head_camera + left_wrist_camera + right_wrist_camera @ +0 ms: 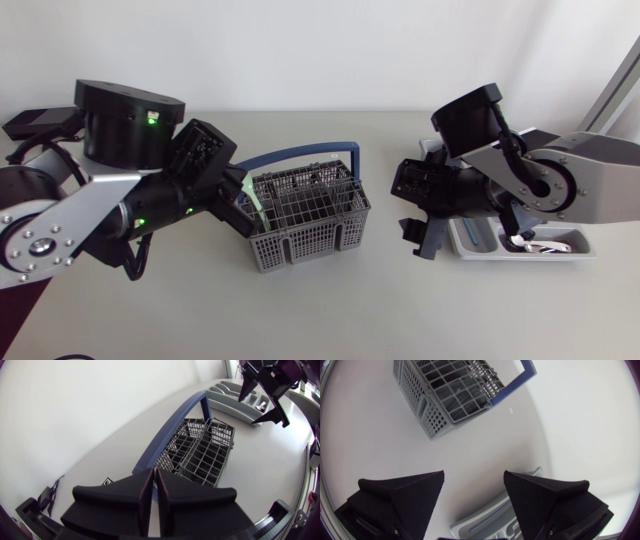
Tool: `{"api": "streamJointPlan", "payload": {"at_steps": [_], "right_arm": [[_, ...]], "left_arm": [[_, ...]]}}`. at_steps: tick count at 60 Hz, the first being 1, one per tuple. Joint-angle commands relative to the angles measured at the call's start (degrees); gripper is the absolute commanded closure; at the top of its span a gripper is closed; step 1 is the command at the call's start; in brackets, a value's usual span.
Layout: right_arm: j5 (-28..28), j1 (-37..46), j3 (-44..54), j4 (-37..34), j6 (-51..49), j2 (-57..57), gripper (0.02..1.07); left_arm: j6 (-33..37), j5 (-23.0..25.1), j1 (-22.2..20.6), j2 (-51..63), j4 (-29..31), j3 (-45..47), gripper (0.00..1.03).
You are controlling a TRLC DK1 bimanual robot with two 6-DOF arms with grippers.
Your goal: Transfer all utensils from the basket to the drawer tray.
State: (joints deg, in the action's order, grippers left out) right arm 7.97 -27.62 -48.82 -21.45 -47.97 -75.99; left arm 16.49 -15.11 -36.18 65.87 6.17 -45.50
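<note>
The grey basket point(310, 215) sits in the middle of the desk point(300, 310), and the drawer tray point(470, 243) is off to the right. Some white utensils point(545, 247) already lie in the tray. From both wrist views the basket looks empty, though its deep corners are hard to see. But the head view shows a pale green item at the basket, so I think the job is not done yet. The right end effector point(422, 238) hangs between basket and tray, fingers wide apart, holding nothing. The left end effector point(153, 492) is beside the basket, fingers pressed together, with nothing seen between them.
</note>
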Motion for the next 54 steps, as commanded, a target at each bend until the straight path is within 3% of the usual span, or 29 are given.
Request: {"api": "streamJointPlan", "payload": {"at_steps": [1,12,15,22,30,37,54], "right_arm": [[-1.46,-1.83,-1.98,0.01,4.11,0.75,0.21],[-5.24,-6.13,-5.32,0.01,10.44,0.49,0.26],[-8.05,-7.36,-6.38,0.27,12.90,0.05,0.38],[-13.86,-9.12,-6.99,4.31,16.94,-1.53,0.76],[-18.25,-10.97,-8.93,7.04,19.84,-7.07,1.00],[-22.73,-12.99,-10.60,9.76,22.13,-12.70,1.01],[-23.26,-16.15,-12.09,15.92,25.11,-19.38,1.01]], "left_arm": [[0.30,0.00,-0.38,-1.35,0.33,-1.97,0.96],[0.74,0.00,-0.47,-2.76,0.86,-1.97,0.96],[0.74,0.00,-0.64,-2.94,0.94,-1.88,0.96],[0.91,-0.27,-1.17,-3.02,0.94,-1.79,0.96],[0.91,-0.53,-1.78,-3.02,0.94,-1.88,0.96],[0.91,-1.50,-2.58,-3.02,0.94,-1.70,0.96],[1.44,-1.85,-2.58,-3.64,1.12,-1.35,0.96]]}}
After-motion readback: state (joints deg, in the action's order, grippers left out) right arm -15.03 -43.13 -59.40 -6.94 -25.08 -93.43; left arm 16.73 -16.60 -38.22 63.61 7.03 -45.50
